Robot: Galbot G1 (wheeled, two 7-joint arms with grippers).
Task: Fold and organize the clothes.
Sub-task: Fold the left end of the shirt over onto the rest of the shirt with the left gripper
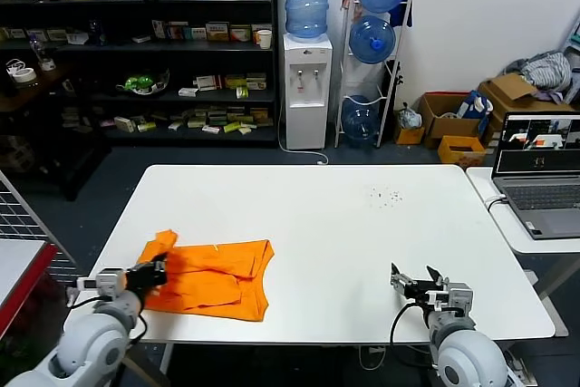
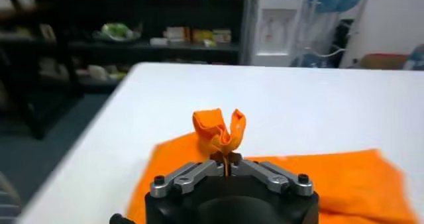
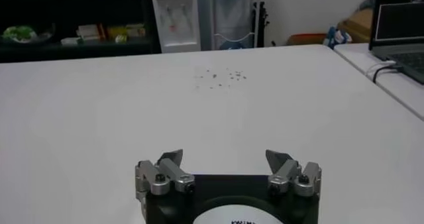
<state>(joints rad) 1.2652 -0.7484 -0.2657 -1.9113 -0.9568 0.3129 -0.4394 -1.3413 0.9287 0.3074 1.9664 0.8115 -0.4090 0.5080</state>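
Arms, two, both low at the near edge of your white table [image 1: 326, 224], which serves as landmark for every entry below.

Left tool [image 1: 156, 271]: at the table's near left corner, forearm reaching in level from off the edge. You have its jaws pinched tight on a bunched fold of the orange T-shirt [image 1: 213, 276]; in the left wrist view that pinch of cloth [image 2: 219, 131] stands up above the closed fingers [image 2: 189, 175].

Right tool [image 1: 419, 280]: at the table's near right part, well apart from the shirt, resting low over bare tabletop. Its fingers [image 3: 170, 160] stand spread wide with nothing between them.

Orange T-shirt: lying partly folded on the table's near left part, flat except for the corner you grip.

Specks [image 1: 387, 195]: small dark scatter on the table's far right part.

Laptop [image 1: 541, 172]: open, screen lit, on a second white surface just beside the table's right edge.

Water dispenser [image 1: 304, 79]: white, bottle on top, against the wall beyond the table's far edge; rack of blue bottles [image 1: 372, 43] beside it.

Shelving [image 1: 136, 43]: dark, stocked, beyond the far left.

Cardboard boxes [image 1: 471, 115]: on the floor beyond the far right.
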